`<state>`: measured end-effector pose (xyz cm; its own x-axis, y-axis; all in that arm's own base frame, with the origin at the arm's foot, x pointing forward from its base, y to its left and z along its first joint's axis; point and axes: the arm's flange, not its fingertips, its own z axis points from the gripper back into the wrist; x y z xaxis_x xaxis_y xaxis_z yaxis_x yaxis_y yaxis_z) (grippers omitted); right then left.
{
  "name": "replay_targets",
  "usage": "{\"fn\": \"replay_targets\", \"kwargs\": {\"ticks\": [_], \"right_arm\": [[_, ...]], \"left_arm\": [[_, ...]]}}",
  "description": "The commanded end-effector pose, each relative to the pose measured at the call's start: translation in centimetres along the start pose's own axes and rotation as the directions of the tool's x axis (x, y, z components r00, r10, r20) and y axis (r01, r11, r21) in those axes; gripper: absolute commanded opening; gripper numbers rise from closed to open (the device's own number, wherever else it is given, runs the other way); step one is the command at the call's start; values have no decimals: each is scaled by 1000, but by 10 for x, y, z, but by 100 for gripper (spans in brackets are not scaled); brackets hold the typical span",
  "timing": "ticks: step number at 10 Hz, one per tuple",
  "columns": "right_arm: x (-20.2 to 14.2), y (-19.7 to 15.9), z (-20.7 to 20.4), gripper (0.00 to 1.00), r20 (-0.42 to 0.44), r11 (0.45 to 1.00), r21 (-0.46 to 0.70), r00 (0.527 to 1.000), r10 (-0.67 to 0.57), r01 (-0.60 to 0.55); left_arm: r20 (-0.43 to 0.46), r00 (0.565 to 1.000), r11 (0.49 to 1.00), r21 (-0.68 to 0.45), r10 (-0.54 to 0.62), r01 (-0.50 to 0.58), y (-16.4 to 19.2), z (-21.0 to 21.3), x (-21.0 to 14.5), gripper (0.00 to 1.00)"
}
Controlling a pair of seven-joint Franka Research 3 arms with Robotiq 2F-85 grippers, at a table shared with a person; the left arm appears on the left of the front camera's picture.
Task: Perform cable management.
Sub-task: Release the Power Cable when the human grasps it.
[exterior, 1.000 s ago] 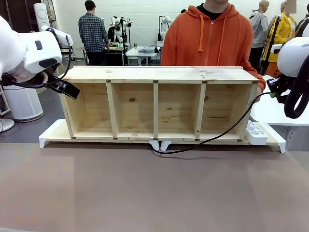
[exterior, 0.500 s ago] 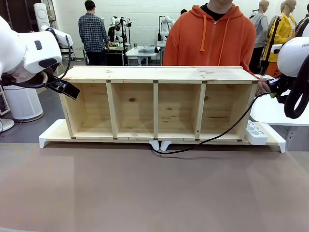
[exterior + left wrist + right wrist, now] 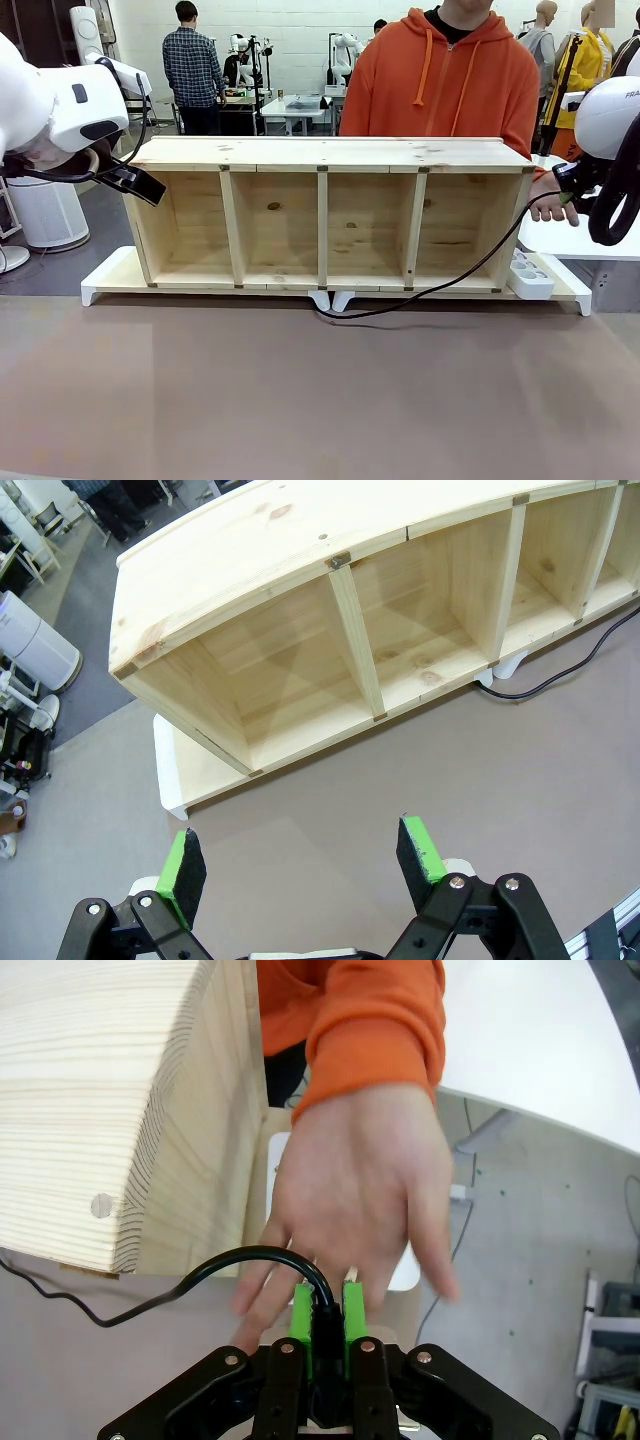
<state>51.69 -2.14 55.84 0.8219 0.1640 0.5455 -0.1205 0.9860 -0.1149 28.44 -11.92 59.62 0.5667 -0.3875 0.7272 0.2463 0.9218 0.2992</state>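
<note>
While the right gripper [image 3: 325,1305] clamps the cable [image 3: 215,1270], the person's hand [image 3: 355,1190] hovers just beyond; pulling could snag fingers. The left gripper [image 3: 300,855] gapes empty.

You have a four-bay pine shelf [image 3: 330,215] lying open-fronted on white risers [image 3: 110,275], white power strip [image 3: 530,275] at its right end, brown tabletop [image 3: 300,400].

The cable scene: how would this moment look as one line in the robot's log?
right gripper: shut on cable | left gripper: open, idle | person's hand: open, just beyond right gripper | cable: runs under shelf
</note>
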Motion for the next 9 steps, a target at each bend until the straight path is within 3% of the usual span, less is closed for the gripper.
{"fn": "replay_targets", "kwargs": {"ticks": [1,7,9], "right_arm": [[1,1,-1,15,4,1000,-1,1000,2,-2],[1,1,-1,15,4,1000,-1,1000,2,-2],[0,0,0,35,-5,1000,9,1000,10,-10]], "left_arm": [[11,1000,1000,2,-2,2,-1,-2,0,100],[11,1000,1000,2,-2,2,-1,-2,0,100],[11,1000,1000,2,-2,2,-1,-2,0,100]]}}
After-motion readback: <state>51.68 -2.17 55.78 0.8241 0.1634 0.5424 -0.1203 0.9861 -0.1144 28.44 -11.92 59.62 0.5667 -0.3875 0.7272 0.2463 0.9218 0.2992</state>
